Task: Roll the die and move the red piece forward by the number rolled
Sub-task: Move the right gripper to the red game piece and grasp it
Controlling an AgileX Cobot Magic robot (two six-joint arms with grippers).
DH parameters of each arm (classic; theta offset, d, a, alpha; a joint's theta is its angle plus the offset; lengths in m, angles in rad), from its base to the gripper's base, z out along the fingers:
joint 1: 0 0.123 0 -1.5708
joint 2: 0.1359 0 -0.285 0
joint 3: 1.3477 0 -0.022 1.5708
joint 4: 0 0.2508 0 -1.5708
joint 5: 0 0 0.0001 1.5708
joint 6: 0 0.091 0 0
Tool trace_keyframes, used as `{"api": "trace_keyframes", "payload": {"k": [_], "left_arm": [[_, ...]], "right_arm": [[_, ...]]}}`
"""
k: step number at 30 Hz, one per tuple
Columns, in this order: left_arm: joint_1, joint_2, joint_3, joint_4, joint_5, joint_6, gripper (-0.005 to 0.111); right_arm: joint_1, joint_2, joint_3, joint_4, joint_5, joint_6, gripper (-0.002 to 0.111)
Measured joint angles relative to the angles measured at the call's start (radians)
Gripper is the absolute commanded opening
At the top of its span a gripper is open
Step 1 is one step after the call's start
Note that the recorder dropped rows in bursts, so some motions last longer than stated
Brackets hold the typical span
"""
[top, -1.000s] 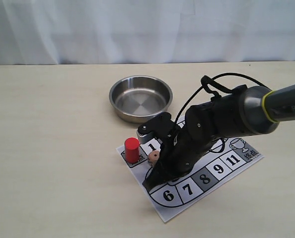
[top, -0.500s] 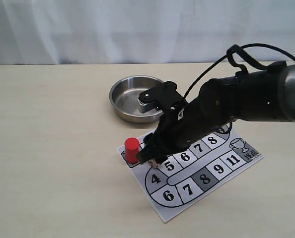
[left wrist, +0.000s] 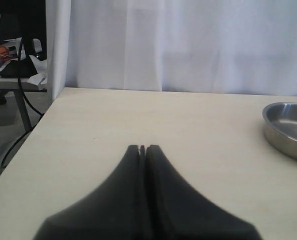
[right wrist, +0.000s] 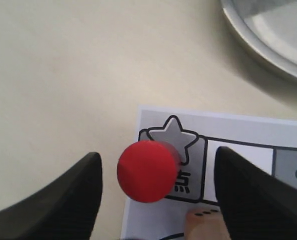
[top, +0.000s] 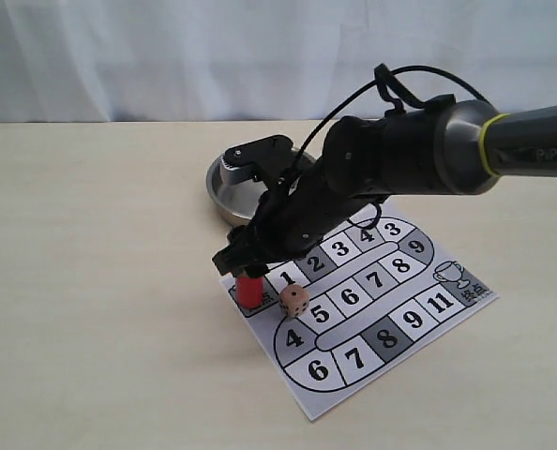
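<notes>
The red piece [top: 250, 290] [right wrist: 147, 171] stands upright on the grey star square at the start corner of the paper board [top: 391, 309]. The tan die [top: 294, 300] [right wrist: 204, 226] rests on the board beside square 1, just right of the piece. My right gripper [top: 248, 265] [right wrist: 157, 172] hangs open directly over the red piece, one dark finger on each side with gaps, not touching it. In the left wrist view my left gripper [left wrist: 143, 148] is shut and empty above bare table; it does not show in the exterior view.
A steel bowl [top: 224, 178] [left wrist: 288, 127] [right wrist: 268, 37] sits behind the board, partly covered by my right arm. The board's numbered track runs right toward a trophy square [top: 450, 274]. Bare tabletop spreads to the left and front.
My right arm swung from over the board's lower squares up and left to above the red piece. The die, covered half a second ago, shows again beside square 1.
</notes>
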Motion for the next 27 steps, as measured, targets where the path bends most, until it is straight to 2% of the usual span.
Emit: {"api": "trace_keyframes", "payload": {"k": [7,18,27], "left_arm": [[0.000,0.000,0.000,0.000,0.000,0.000,0.000],[0.000,0.000,0.000,0.000,0.000,0.000,0.000],[0.000,0.000,0.000,0.000,0.000,0.000,0.000]], "right_arm": [[0.000,0.033,-0.002,0.062,0.015,-0.083,0.061],[0.001,0.033,-0.006,0.081,-0.003,-0.105,0.061],[0.047,0.034,-0.006,0.084,-0.060,-0.170,0.061]]}}
